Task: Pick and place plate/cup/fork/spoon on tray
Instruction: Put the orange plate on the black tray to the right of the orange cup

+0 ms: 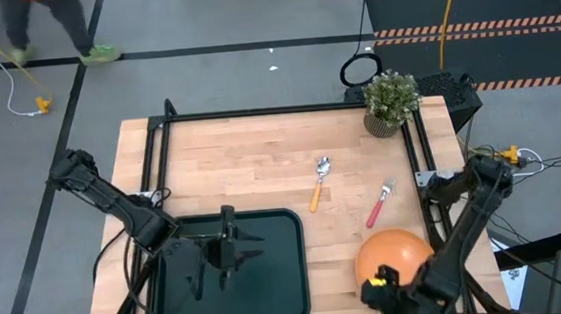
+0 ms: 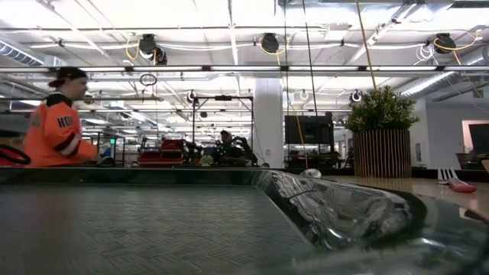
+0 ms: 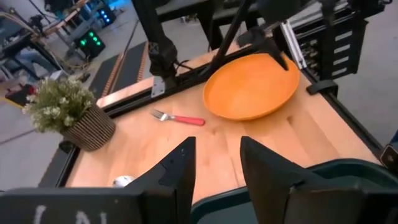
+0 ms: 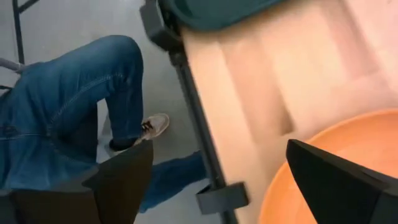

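The right hand point(image 4: 214, 177), fingers spread wide and holding nothing, hovers at the near edge of the plate point(image 1: 393, 253) on the surface point(image 1: 251, 164).

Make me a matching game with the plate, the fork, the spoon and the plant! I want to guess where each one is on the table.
Things:
1. plate
2. fork
3. spoon
4. plant

Places, as seen from above:
A. standing at the table's far right corner
B. lying near the middle of the bare wood, silver end toward the far edge
C. by the table's near right edge, right next to the right gripper
D. lying between the orange-handled one and the right edge, just beyond the big orange dish

Pairs: 1-C, 2-D, 3-B, 4-A
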